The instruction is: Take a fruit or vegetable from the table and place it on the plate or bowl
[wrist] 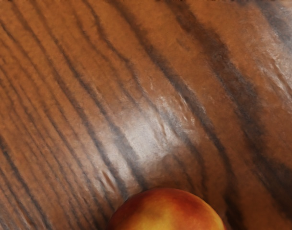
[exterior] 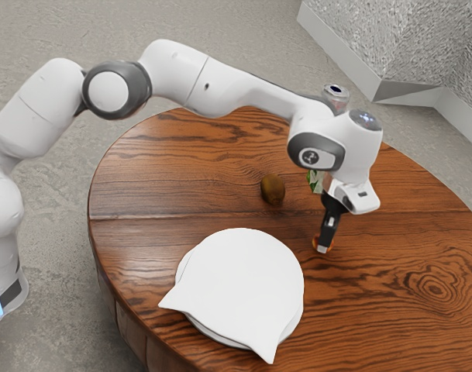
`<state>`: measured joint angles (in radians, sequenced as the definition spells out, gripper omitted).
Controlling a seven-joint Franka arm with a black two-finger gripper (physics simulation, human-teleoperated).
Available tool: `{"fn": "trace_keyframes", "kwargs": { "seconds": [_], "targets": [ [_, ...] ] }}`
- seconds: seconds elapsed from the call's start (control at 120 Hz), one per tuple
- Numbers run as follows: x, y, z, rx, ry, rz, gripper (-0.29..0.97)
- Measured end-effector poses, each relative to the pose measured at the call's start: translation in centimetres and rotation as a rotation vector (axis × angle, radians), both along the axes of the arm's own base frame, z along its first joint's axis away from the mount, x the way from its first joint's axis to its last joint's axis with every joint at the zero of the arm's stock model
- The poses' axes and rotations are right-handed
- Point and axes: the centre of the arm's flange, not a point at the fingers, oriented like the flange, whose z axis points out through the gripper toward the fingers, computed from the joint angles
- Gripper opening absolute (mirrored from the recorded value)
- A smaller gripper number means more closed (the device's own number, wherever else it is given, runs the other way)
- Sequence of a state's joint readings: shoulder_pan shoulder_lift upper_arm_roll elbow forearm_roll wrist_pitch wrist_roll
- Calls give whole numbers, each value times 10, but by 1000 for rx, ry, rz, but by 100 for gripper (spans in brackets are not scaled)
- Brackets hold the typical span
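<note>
An orange-red round fruit [wrist: 167, 211] lies on the wood just under my hand in the wrist view. In the exterior view only a sliver of that fruit [exterior: 316, 243] peeks out beside my gripper [exterior: 324, 246], which points down and reaches the tabletop, to the right of the plate. A brown kiwi [exterior: 273, 189] rests on the table, to the exterior view's left of the gripper and beyond the plate. The white plate [exterior: 239, 291] sits near the table's front edge, with nothing on it.
The round dark wooden table [exterior: 181, 163] stands on a grey floor. Something small and green [exterior: 313, 180] shows behind my hand, mostly hidden. A grey-white block [exterior: 391, 39] stands off the table at the back right.
</note>
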<state>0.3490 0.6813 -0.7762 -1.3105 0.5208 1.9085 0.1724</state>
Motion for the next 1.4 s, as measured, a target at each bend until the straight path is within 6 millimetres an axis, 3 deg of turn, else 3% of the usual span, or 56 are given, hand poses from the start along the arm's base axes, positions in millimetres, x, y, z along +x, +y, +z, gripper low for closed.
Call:
{"fn": "trace_keyframes", "kwargs": {
  "seconds": [0.383,0.617,0.7,0.75,0.875,0.983,1.058,1.15,1.3,1.4],
  "targets": [
    [2,-1,-20,-8,21,-9,68],
    [5,5,-19,9,8,1,25],
    [4,3,-9,16,-8,0,24],
    [0,1,15,33,-40,-1,23],
    [-32,-13,84,106,-110,0,22],
    [-76,-23,112,173,-110,29,22],
    [-109,-29,113,195,-78,61,21],
    [-132,-49,100,147,-17,80,20],
    [-142,-82,88,40,25,99,20],
    [-153,-94,66,-4,83,134,19]
  ]
}}
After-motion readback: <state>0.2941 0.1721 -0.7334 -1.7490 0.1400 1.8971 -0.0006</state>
